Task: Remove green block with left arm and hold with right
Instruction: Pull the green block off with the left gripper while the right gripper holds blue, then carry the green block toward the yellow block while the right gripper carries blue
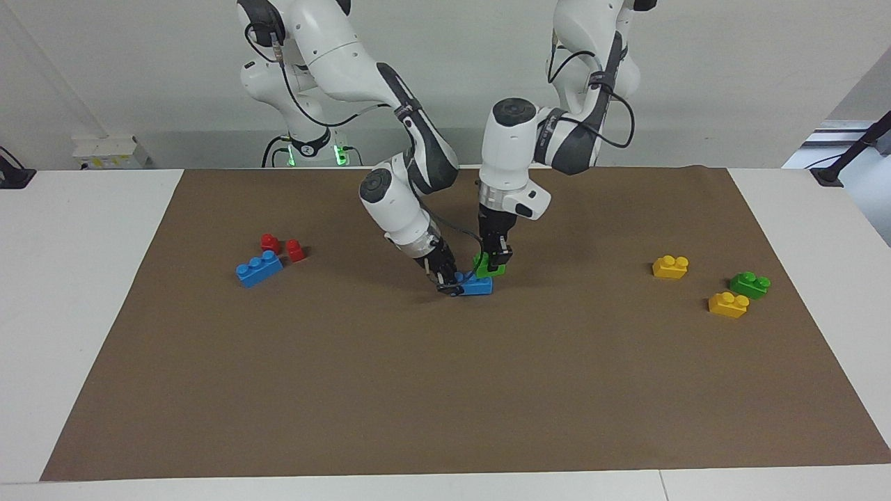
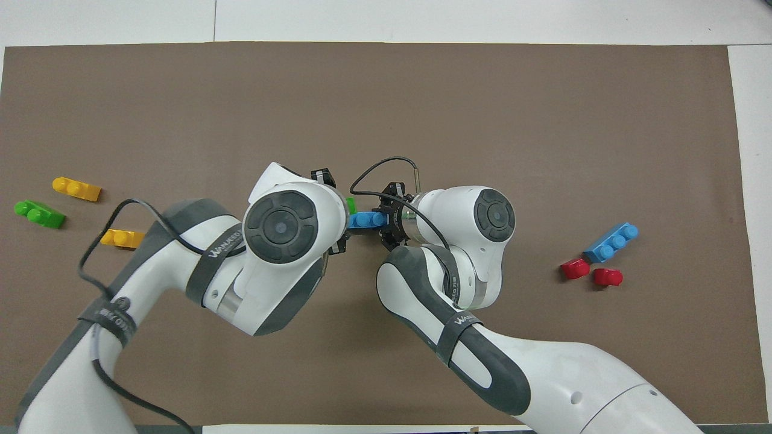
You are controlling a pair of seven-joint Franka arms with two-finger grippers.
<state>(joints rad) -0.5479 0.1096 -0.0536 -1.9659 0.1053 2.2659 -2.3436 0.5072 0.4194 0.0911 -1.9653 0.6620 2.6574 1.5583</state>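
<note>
Left gripper (image 1: pixel 496 263) clamped on green block (image 1: pixel 483 265), right gripper (image 1: pixel 449 282) on blue brick (image 1: pixel 477 285).

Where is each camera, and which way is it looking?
Facing view: high across the table, looking at both robots' bases, arms and grippers.
Overhead view: above the robots' end, looking steeply down; only forearms, wrists and grippers show.
Shared: the left gripper on the green block, the right gripper on the blue block, brown mat.
</note>
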